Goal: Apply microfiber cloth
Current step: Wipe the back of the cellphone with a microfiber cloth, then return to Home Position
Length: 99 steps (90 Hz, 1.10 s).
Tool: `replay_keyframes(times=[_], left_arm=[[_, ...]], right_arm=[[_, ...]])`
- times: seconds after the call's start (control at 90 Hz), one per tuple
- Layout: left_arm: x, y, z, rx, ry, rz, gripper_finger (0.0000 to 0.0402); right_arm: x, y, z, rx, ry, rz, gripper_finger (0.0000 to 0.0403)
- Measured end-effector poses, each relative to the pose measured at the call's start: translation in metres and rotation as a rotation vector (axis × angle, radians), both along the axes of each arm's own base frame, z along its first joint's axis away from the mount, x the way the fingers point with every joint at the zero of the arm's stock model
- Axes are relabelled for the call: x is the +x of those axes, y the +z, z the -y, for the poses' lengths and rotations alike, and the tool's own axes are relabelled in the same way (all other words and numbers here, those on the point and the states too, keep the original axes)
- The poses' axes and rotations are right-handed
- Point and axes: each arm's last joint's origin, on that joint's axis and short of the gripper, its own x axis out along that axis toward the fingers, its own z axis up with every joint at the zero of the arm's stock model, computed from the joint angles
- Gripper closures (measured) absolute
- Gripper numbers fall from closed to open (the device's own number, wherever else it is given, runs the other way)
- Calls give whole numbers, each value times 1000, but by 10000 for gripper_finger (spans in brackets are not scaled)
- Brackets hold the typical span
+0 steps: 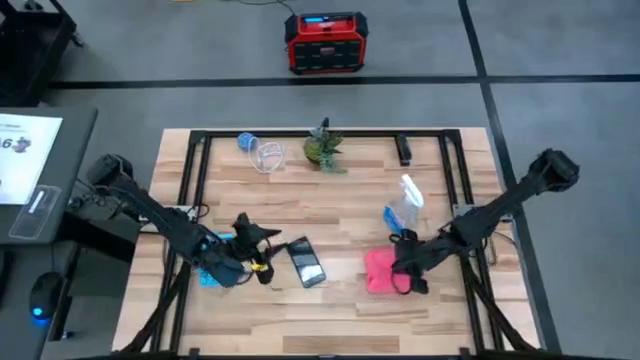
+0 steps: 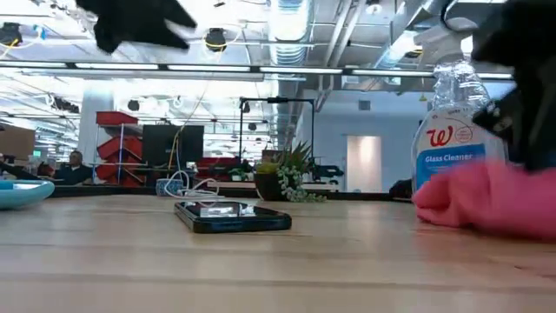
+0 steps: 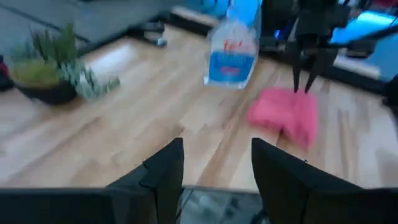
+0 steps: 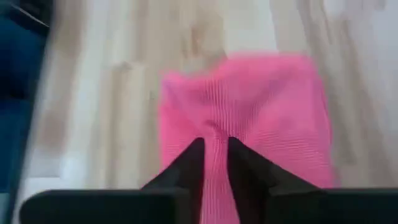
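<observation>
Wood-plank table (image 1: 330,215), ribbed soft pink microfiber cloth (image 4: 249,118)

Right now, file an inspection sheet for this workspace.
Surface: wooden table, dark frame rails along its edges.
Job's things: microfiber cloth bunched at right, beside the glass cleaner bottle; black phone flat at centre.
Clutter: potted plant, light blue calculator.
Grippers: right gripper pinching the cloth; left gripper open, raised beside the phone.
Cables: white cable behind the phone.
Surroundings: red box on the floor.
</observation>
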Motion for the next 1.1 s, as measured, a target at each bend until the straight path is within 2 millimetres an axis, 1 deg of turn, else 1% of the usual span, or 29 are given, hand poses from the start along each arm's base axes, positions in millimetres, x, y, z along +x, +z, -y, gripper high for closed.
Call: replay_keyframes(times=[0.122,0.222,0.367,0.456,0.533,0.678,0.767,0.922,1.1], left_arm=[[-13,19,-18,6,-10,13,240],[-26,29,-33,7,-4,9,240],[-47,41,-54,2,30,13,240],[-62,40,-66,-15,38,49,240],[-76,32,-77,-58,38,107,240],[-98,3,-92,-117,30,211,240],[-107,-12,-98,-146,14,301,240],[-117,-34,-107,-188,5,442,240],[-117,-53,-114,-209,-46,560,240]], right_arm=[[-12,23,13,-1,25,117,283],[-25,37,25,-9,29,187,263],[-46,52,43,-30,-16,272,255],[-58,56,52,-31,-45,342,258],[-69,52,60,-17,-67,385,261],[-84,40,70,15,-120,453,264],[-88,33,75,35,-152,508,264],[-91,21,81,53,-218,601,264],[-87,6,86,95,-266,681,264]])
